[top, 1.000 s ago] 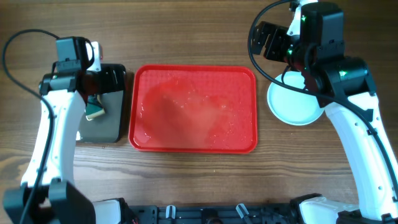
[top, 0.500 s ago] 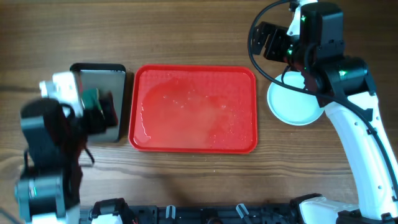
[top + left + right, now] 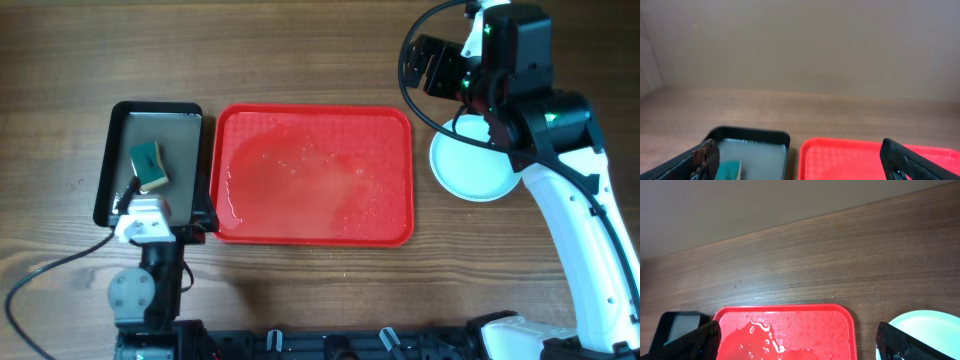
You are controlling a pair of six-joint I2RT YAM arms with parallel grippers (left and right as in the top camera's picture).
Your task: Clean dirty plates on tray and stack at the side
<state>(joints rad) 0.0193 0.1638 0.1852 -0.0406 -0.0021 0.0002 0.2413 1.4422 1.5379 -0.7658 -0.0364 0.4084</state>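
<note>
Your left arm now lifted above near end of dark tray (image 3: 178, 130); green sponge (image 3: 148, 166) lies there, free. Your left claw (image 3: 801, 161) wide, holding nothing. Your right claw (image 3: 797, 342) wide too, unmoved. Plates (image 3: 470, 178) just right of wet red tray (image 3: 300, 140), turquoise one showing, partly under right arm

A green sponge (image 3: 149, 166) lies in the dark metal tray (image 3: 172, 130).

dark tray (image 3: 750, 133) with sponge (image 3: 730, 170), red tray (image 3: 850, 159), wooden table (image 3: 790, 107)
</note>
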